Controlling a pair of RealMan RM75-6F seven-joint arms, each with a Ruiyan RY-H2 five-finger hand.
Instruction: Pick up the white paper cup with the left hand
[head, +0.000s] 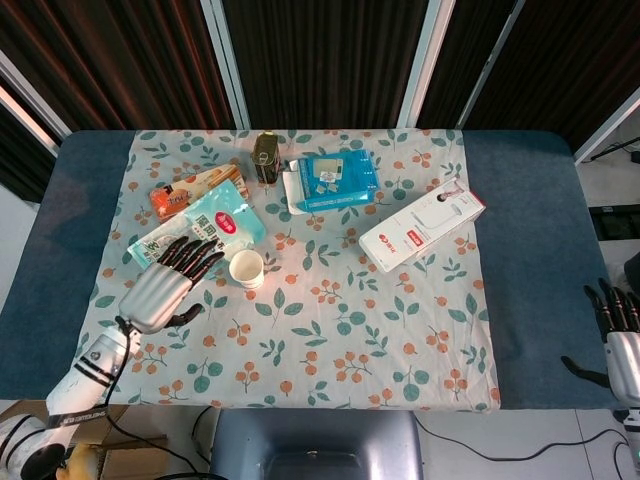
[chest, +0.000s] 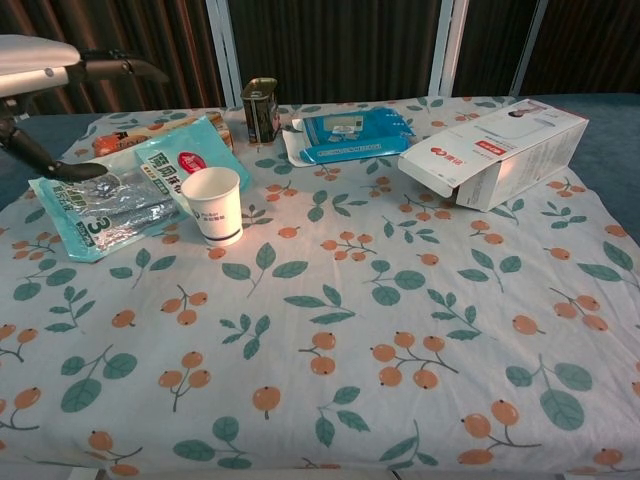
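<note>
The white paper cup (head: 246, 268) stands upright on the floral cloth, left of centre; the chest view shows the cup (chest: 213, 204) with its mouth up. My left hand (head: 168, 277) hovers open just left of the cup, fingers spread toward it, over the teal pouch; it does not touch the cup. In the chest view the left hand (chest: 55, 85) shows at the top left edge, above the table. My right hand (head: 620, 335) hangs open off the table's right front corner.
A teal pouch (head: 195, 238) lies just left of the cup, an orange packet (head: 190, 189) behind it. A dark tin (head: 265, 158), a blue wipes pack (head: 330, 182) and a white-red box (head: 422, 231) sit farther back and right.
</note>
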